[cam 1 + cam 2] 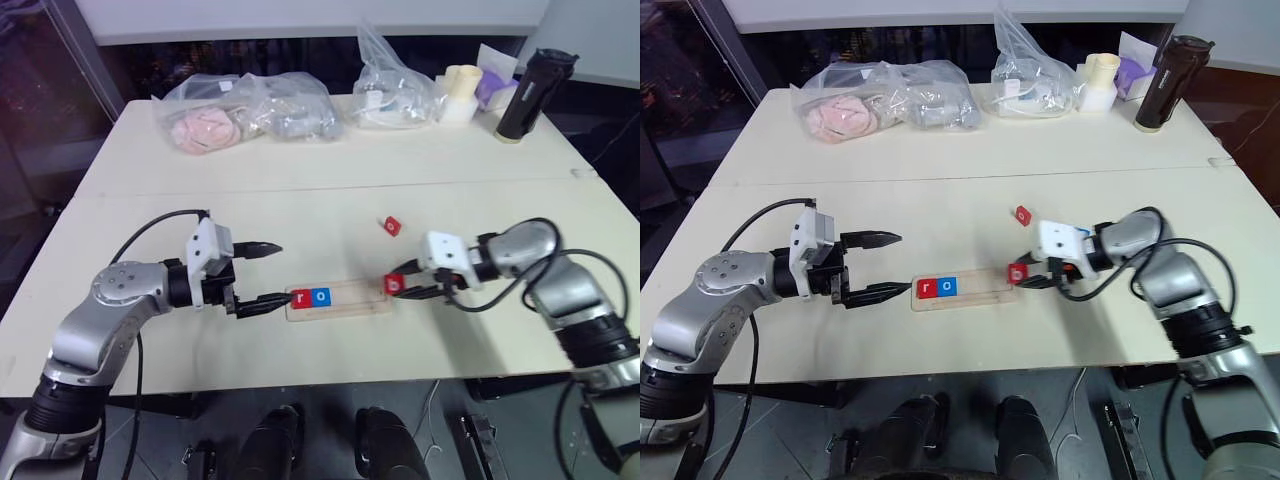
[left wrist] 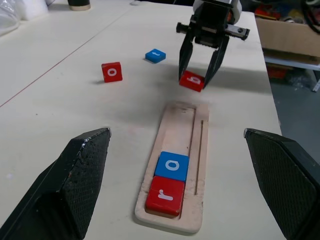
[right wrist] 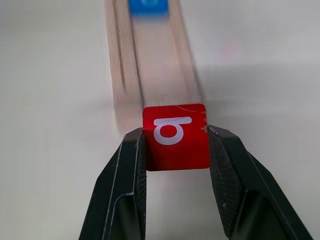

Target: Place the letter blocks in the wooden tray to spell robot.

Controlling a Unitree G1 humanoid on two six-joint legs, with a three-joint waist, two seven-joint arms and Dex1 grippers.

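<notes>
1. Red b block is pinched between the two fingers of the right pincer, held just off the right end of the wooden tray, apparently above the desk.
2. Tray already has red r then blue o at its left end, side by side; rest of groove is bare.
3. Next slot is the one touching blue o. Bring b in along the groove line, low & level, keep its letter facing up and turned to match r and o.
4. Set it flat in the groove before letting go; nudge it against o if a gap shows.
5. Left pincer hangs wide open, gripping nothing, by the tray's left end — good as a stop if the tray slides.
6. Left on desk beyond the tray: red o, blue block, prob. t.
</notes>
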